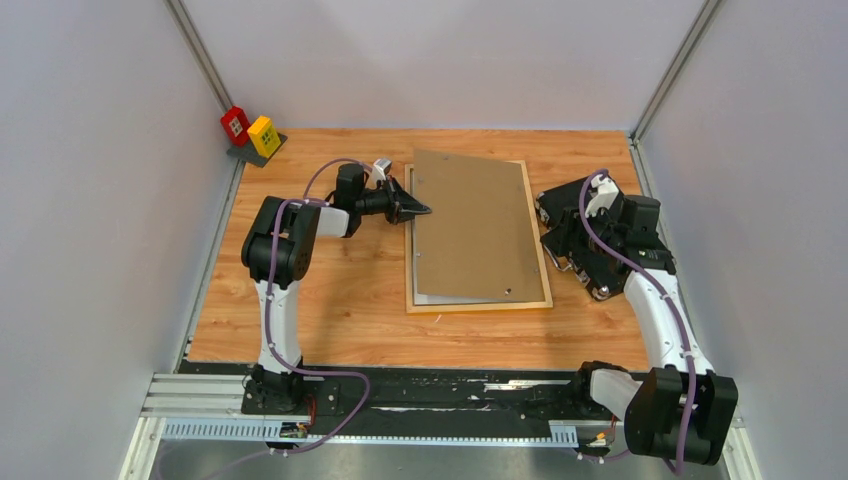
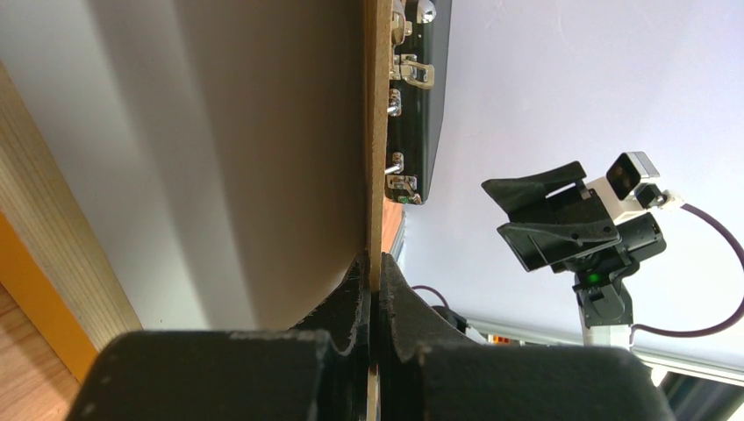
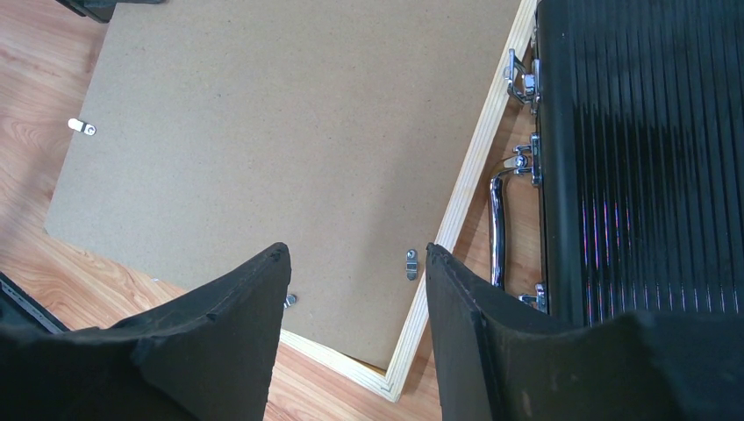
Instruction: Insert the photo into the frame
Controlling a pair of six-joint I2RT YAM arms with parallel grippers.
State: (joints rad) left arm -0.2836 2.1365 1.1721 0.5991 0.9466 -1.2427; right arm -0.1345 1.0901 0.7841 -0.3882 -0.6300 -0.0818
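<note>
Pale grey walls box me in on three sides; wood-grain tabletop below, aluminium rail along near edge; light even.

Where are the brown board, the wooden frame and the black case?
brown board (image 1: 470,225): top view, middle of its face.
wooden frame (image 1: 480,307): top view, its near rail.
black case (image 3: 649,158): right wrist view, its ribbed top.

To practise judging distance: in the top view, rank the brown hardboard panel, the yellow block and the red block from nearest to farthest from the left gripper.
1. Brown hardboard panel, mid-table, pinched by the left gripper.
2. Yellow block, far-left corner.
3. Red block, just beyond it.
</note>
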